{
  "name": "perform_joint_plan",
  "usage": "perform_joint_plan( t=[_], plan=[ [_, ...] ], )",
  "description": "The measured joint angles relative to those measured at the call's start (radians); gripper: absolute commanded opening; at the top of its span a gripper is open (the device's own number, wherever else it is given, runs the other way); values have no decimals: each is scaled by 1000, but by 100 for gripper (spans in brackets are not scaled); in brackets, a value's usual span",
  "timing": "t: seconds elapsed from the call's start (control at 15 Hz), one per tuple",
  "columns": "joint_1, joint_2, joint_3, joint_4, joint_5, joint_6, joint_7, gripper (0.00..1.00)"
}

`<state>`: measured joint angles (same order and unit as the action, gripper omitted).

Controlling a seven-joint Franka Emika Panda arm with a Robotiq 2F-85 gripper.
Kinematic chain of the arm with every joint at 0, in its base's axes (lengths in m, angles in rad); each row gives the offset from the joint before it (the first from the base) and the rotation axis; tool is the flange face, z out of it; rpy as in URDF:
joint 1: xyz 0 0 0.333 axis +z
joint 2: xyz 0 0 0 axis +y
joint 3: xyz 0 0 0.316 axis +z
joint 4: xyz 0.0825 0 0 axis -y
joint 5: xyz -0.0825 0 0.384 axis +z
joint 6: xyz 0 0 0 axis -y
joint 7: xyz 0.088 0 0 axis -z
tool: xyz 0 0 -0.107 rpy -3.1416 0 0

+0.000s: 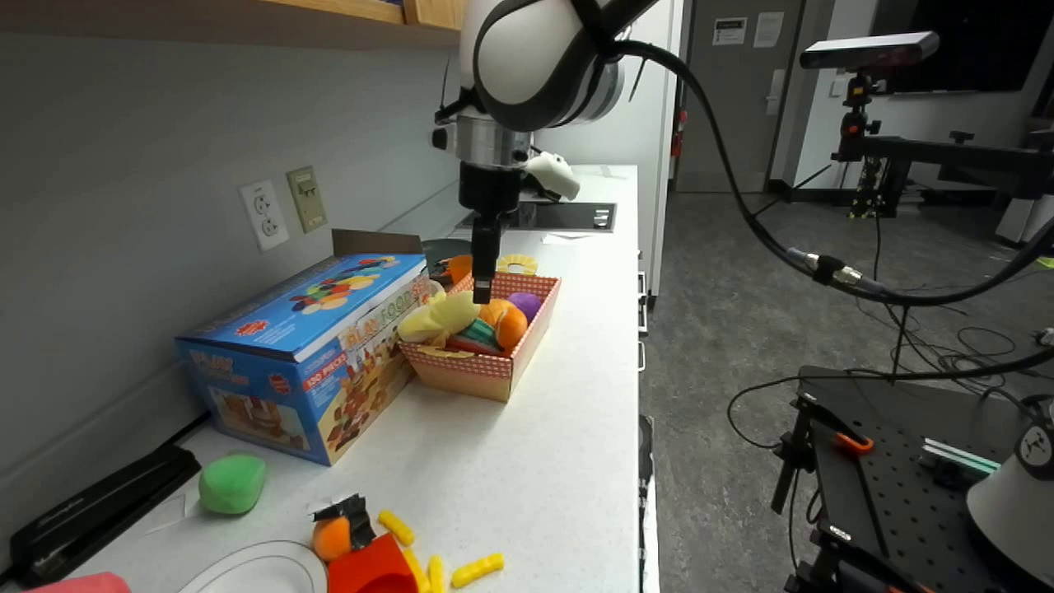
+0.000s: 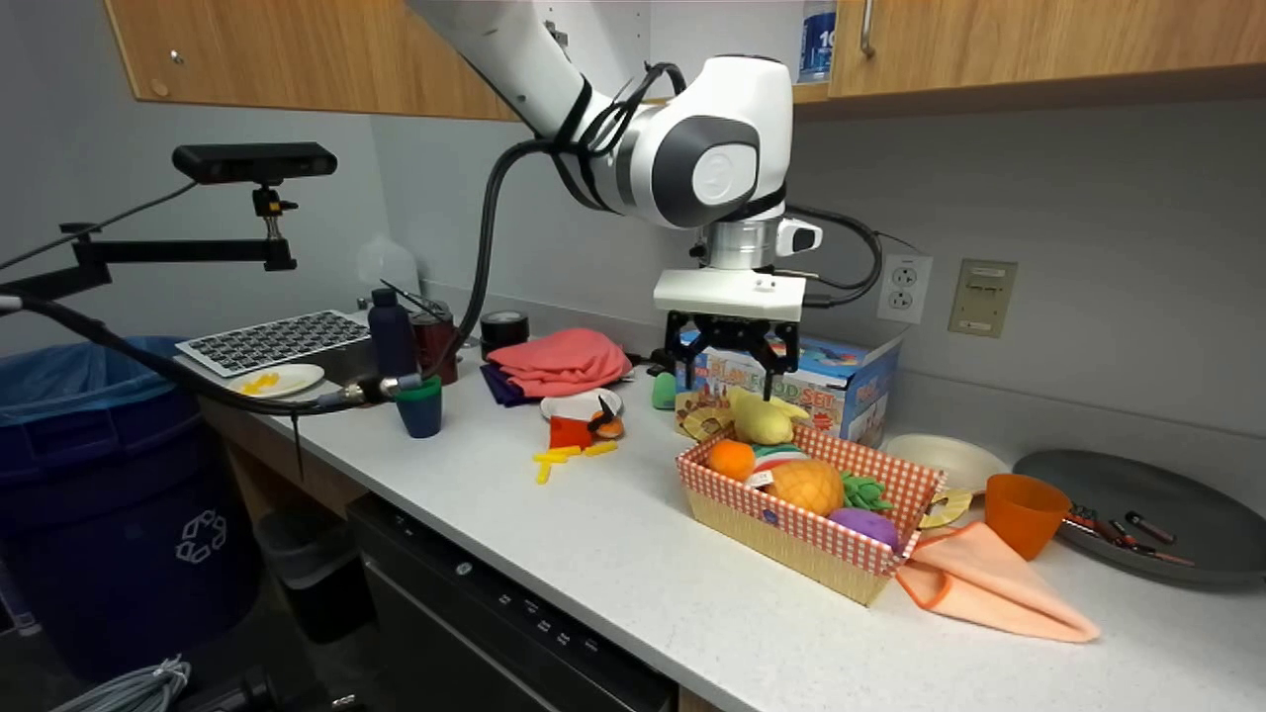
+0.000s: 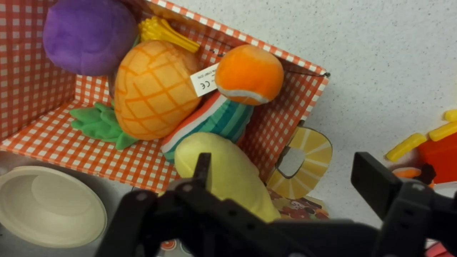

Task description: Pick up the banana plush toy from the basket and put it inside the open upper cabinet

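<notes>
The pale yellow banana plush toy (image 3: 232, 175) rests at one end of the basket, leaning over its rim. In both exterior views this toy (image 1: 438, 319) (image 2: 762, 420) sits above the checkered lining of the basket (image 1: 461, 375) (image 2: 791, 529). My gripper (image 2: 729, 388) points down over that end, jaws wide apart and open. In the wrist view, one finger of the gripper (image 3: 282, 159) overlaps the toy while the opposite one is over the counter; contact cannot be told. The upper cabinet (image 2: 727, 28) shows a white interior between wooden doors, partly behind the arm.
A blue play-food box (image 1: 329, 338) stands beside the basket against the wall. The basket also holds an orange (image 3: 250, 75), a pineapple (image 3: 157, 89) and a purple plush (image 3: 91, 37). A bottle (image 2: 817, 40) stands in the cabinet opening. An orange cup (image 2: 1024, 514) is nearby.
</notes>
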<state>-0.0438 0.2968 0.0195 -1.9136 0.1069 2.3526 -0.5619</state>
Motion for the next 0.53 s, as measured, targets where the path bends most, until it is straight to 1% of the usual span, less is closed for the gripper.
perform_joint_plan(
  t=[0.4,0.53],
  plan=[
    [0,1,1,-1,-1,2,0,100],
    [-2,3,11,-3,8,40,-5,100]
  ],
)
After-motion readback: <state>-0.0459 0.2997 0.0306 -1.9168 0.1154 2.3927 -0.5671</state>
